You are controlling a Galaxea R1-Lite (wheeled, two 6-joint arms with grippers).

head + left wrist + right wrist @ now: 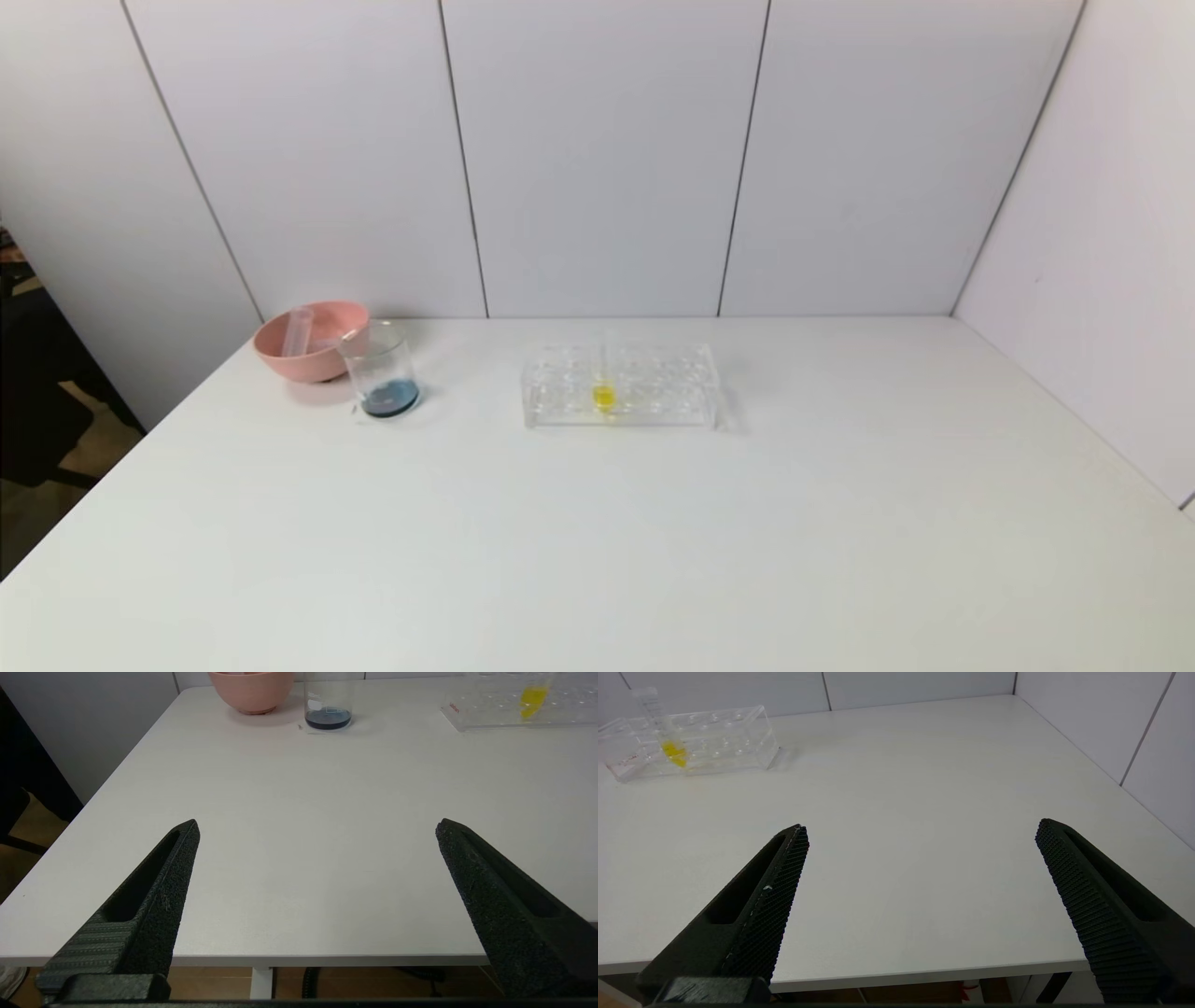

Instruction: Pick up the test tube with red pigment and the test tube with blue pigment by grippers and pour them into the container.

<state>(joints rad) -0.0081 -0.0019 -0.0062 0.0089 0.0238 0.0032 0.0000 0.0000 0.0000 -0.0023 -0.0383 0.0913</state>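
The glass beaker stands at the back left beside the pink bowl and holds dark blue liquid at its bottom; it also shows in the left wrist view. No tube with red or blue liquid is in view. An emptied clear tube leans in the pink bowl. My left gripper is open and empty over the table's front edge, far from the beaker. My right gripper is open and empty over the front edge on the right. Neither gripper shows in the head view.
A clear rectangular tube rack stands at the back middle with one tube of yellow liquid in it; the rack also shows in the right wrist view. White walls close the back and right side.
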